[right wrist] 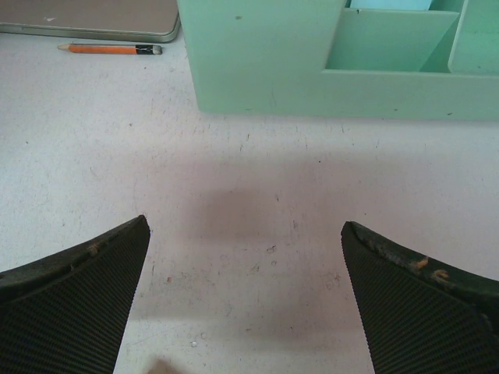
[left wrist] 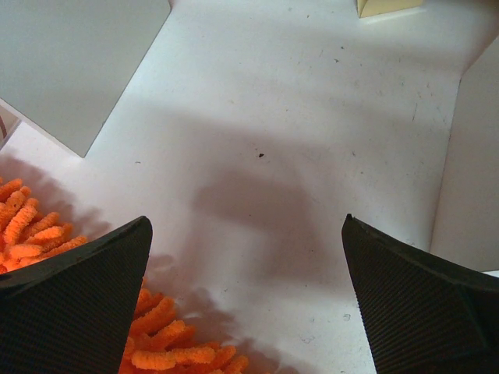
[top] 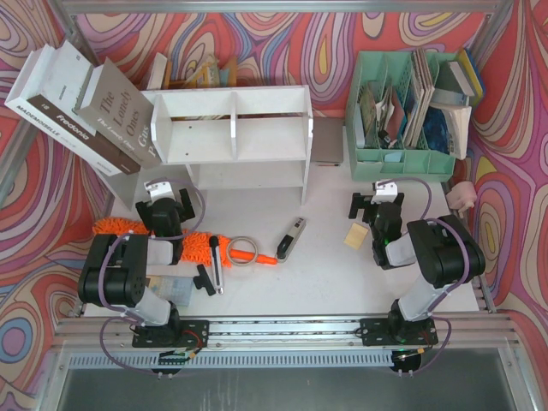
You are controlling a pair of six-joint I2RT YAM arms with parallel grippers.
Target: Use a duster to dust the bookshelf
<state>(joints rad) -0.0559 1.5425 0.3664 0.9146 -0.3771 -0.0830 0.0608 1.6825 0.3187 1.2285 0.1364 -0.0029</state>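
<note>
— Where is the duster (top: 203, 248)?

— It lies flat on the table (top: 334, 274), in front of the bookshelf (top: 231, 128) and partly under our left arm. Its orange fluff shows beneath our left hand (left wrist: 245, 226), whose jaws stand wide apart with nothing between them.

— And our right hand (right wrist: 244, 226)?

— It is spread wide too, and empty, over bare table near the green organiser (right wrist: 327, 70).

— How do we expect the duster to handle?

— We judge it light. The fluffy head is soft and would squash and slip in a pinch. The thin orange handle (top: 259, 256) looks stiff, so we would grip there, close to the head, to keep the long end from drooping.
</note>
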